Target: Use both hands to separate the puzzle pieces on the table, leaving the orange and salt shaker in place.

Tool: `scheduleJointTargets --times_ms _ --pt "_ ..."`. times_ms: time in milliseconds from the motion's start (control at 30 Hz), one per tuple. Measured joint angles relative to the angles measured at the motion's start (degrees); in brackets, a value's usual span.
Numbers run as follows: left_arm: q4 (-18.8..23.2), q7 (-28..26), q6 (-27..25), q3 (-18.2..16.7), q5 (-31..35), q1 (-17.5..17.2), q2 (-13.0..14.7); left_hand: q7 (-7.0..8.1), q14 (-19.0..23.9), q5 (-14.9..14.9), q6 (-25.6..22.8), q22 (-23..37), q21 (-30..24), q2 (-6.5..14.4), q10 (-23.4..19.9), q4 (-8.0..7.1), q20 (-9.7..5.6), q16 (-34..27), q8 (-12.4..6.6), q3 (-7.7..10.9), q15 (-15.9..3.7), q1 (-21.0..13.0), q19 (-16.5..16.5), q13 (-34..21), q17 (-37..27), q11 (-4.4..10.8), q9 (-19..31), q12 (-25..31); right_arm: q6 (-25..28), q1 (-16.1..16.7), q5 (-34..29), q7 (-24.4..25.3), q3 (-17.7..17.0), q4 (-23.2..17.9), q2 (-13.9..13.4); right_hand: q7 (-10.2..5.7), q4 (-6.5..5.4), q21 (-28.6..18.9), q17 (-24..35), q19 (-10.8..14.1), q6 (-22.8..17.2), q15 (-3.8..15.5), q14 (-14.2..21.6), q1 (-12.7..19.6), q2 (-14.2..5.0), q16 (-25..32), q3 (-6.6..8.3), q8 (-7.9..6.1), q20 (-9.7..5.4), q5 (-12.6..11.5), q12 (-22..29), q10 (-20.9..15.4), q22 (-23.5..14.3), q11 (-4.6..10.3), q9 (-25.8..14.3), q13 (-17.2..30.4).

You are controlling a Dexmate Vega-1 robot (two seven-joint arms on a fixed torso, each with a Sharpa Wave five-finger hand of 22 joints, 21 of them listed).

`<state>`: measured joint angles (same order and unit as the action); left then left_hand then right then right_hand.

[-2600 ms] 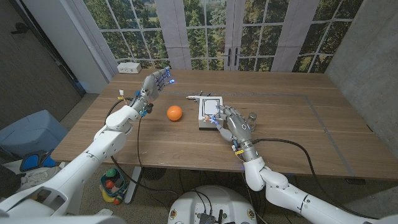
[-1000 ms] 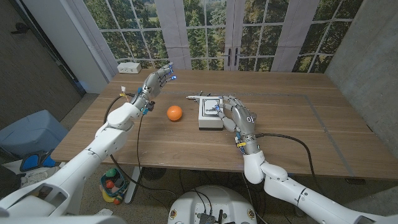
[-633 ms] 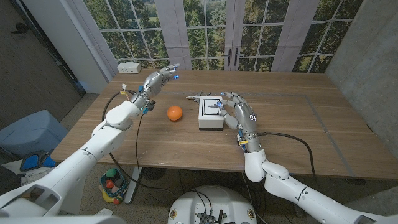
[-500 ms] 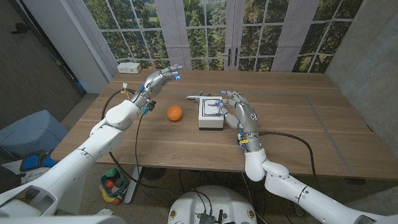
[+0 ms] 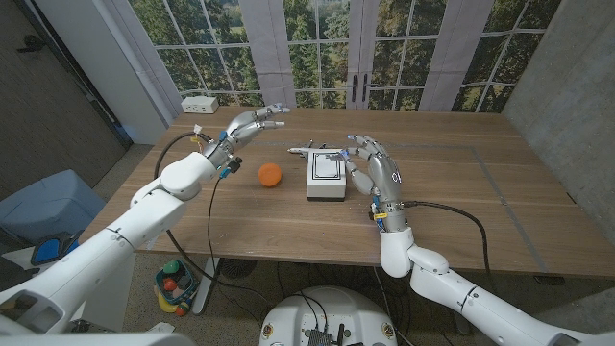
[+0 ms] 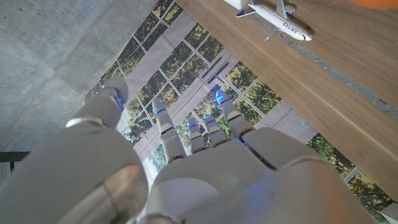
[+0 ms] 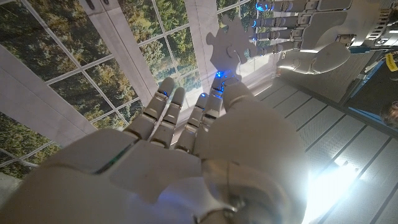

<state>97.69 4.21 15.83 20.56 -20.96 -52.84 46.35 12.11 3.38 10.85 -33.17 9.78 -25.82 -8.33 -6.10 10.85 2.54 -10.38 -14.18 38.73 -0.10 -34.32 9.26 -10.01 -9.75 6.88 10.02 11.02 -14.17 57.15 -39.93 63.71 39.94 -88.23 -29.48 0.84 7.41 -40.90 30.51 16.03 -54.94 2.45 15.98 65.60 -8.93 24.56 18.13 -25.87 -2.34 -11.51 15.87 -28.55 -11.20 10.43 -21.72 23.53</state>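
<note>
Orange (image 5: 270,174) between raised left hand (image 5: 246,125) — white puzzle block (image 5: 326,175).

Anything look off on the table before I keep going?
A toy airplane lies on the table right behind the white puzzle block; the task never mentions it. The orange sits apart on the block's left. Nothing looks spilled or damaged.

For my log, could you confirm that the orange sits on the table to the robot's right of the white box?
Not quite: the orange sits on the table to the robot's left of the white box, as the head view shows.
</note>
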Motion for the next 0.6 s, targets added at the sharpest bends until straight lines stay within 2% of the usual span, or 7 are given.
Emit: scheduleJointTargets --times_ms 100,167,367,533,567,600 --pt "0.00 -0.90 -0.48 0.00 1.64 0.00 0.00 0.00 0.00 0.44 0.00 0.00 0.12 -0.32 0.33 0.01 0.12 0.00 0.23 -0.47 0.00 -1.11 0.50 0.00 0.00 0.33 0.11 -0.01 0.00 0.07 0.00 0.00 -0.44 0.01 0.32 0.09 -0.10 -0.32 0.00 -0.23 0.10 0.00 0.00 -0.29 -0.28 0.00 -0.10 -0.43 0.21 0.00 0.00 0.00 0.06 0.00 -0.68 0.27" --pt "2.15 -1.30 -0.71 0.20 2.56 -0.63 0.91 0.00 0.00 0.44 0.00 0.00 0.44 -0.46 0.41 0.01 0.12 0.00 0.23 -0.47 0.00 -1.61 0.50 0.00 0.00 0.38 0.27 -0.01 -1.02 0.10 0.34 0.12 -0.69 0.01 0.48 0.22 -0.59 -0.32 0.00 -0.76 0.28 0.00 0.00 -0.62 -0.61 -0.21 -0.24 -0.91 0.05 0.00 0.00 0.00 0.27 0.00 -1.41 0.48" --pt "2.95 -1.80 -1.30 0.50 5.26 -0.76 1.28 -0.01 -0.31 0.44 0.00 -0.01 0.90 -0.73 1.43 -0.23 -0.53 0.00 0.66 -1.19 0.31 -4.35 1.14 0.00 0.00 0.18 0.27 -0.22 -1.37 0.32 0.39 0.16 -1.54 -0.32 1.12 0.04 -1.28 -0.32 0.15 -0.81 1.14 -0.20 -0.65 -1.63 -1.12 -0.23 -0.01 -2.05 -0.01 -0.42 0.00 0.01 0.29 0.00 -3.17 1.06" --pt "2.95 -1.87 -1.36 0.50 6.80 -0.76 1.28 0.30 -0.31 0.44 -0.31 -0.01 1.29 -0.78 1.74 -0.23 -0.91 0.00 0.66 -1.64 0.31 -5.89 1.52 0.00 0.01 0.49 0.27 -0.22 -1.37 0.63 0.39 0.16 -2.35 -0.64 1.73 0.07 -1.28 -0.65 0.18 -0.81 1.37 -0.20 -0.64 -2.21 -1.26 -0.32 -0.01 -2.77 -0.01 -0.46 0.00 0.01 0.29 -0.01 -4.33 1.33" --pt "4.67 -1.87 -1.36 1.37 7.13 -0.78 1.91 0.29 -0.31 0.44 -0.31 -0.01 1.32 -0.78 1.74 -0.23 -0.78 0.00 0.66 -1.64 0.31 -5.89 1.65 0.01 0.01 0.48 0.27 -0.22 -1.37 0.64 0.39 0.16 -2.36 -0.65 1.74 0.07 -1.28 -0.65 0.18 -0.81 1.36 -0.20 -0.64 -2.21 -1.26 -0.63 -0.01 -2.99 -0.01 -0.46 0.00 0.00 0.29 0.00 -4.37 1.41" --pt "4.67 -1.87 -1.35 1.37 7.35 -0.78 1.91 0.29 -0.31 0.44 -0.31 -0.01 1.32 -0.86 1.74 -0.16 -0.68 0.00 0.66 -1.78 0.31 -6.47 1.75 0.01 0.01 0.49 0.26 -0.22 -2.47 0.75 0.29 0.22 -2.69 -0.71 1.98 0.07 -1.28 -0.65 0.18 -1.04 1.37 -0.20 -0.64 -2.21 -1.26 -0.64 -0.01 -3.14 0.22 -0.58 0.00 -0.01 0.29 0.01 -4.37 1.57"
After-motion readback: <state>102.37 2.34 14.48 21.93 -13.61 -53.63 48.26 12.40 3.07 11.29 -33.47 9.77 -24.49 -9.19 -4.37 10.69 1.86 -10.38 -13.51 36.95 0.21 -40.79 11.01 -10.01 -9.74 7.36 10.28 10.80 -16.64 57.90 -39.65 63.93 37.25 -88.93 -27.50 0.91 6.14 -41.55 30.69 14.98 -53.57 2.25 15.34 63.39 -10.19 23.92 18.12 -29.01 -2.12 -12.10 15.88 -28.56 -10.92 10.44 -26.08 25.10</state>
